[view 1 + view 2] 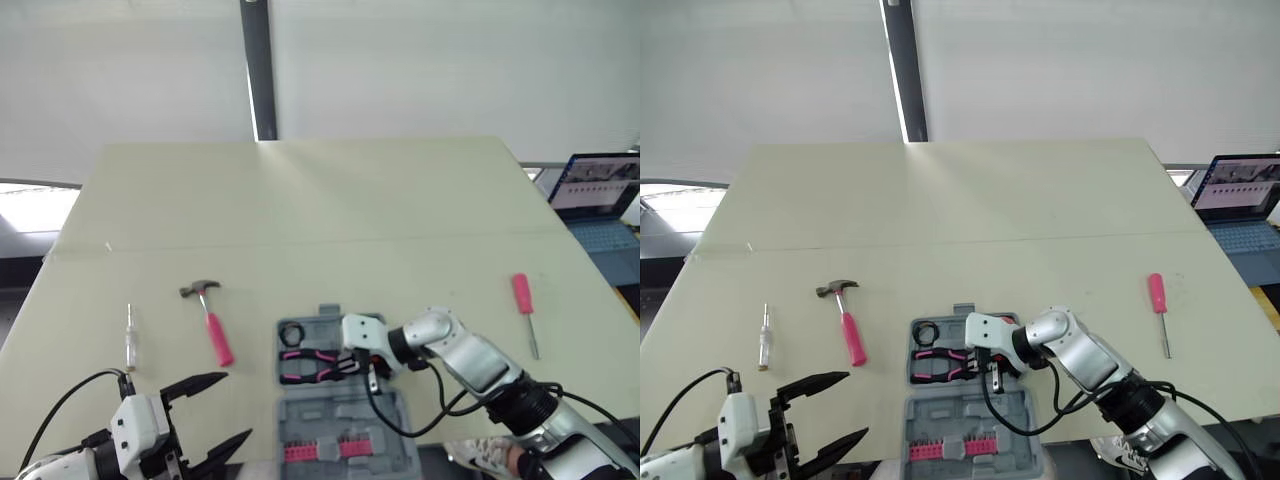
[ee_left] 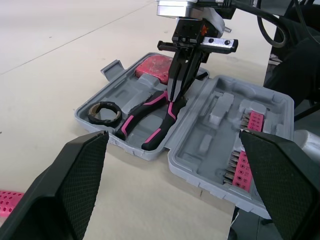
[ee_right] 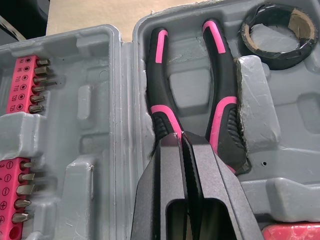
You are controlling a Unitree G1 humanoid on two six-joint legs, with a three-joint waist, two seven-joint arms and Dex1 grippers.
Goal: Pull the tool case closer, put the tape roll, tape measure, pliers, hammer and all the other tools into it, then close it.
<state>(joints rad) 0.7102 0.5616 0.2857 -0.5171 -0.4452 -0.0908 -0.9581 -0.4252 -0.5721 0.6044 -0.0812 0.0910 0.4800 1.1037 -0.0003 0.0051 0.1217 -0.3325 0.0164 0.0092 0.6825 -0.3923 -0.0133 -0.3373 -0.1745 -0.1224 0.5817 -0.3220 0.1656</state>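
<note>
The hammer (image 1: 211,320) is pictured left of the tool case (image 1: 310,415), handle laid toward the bench's (image 1: 350,220) front edge, nearer the opened left end effector (image 1: 237,405) than the closed right end effector (image 3: 181,137).

Open grey tool case (image 1: 950,415), pliers (image 1: 935,362) and tape roll (image 1: 929,332) inside; hammer (image 1: 848,330) to left

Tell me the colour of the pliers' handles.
The pliers have black handles with pink bands, clearest in the right wrist view.
</note>
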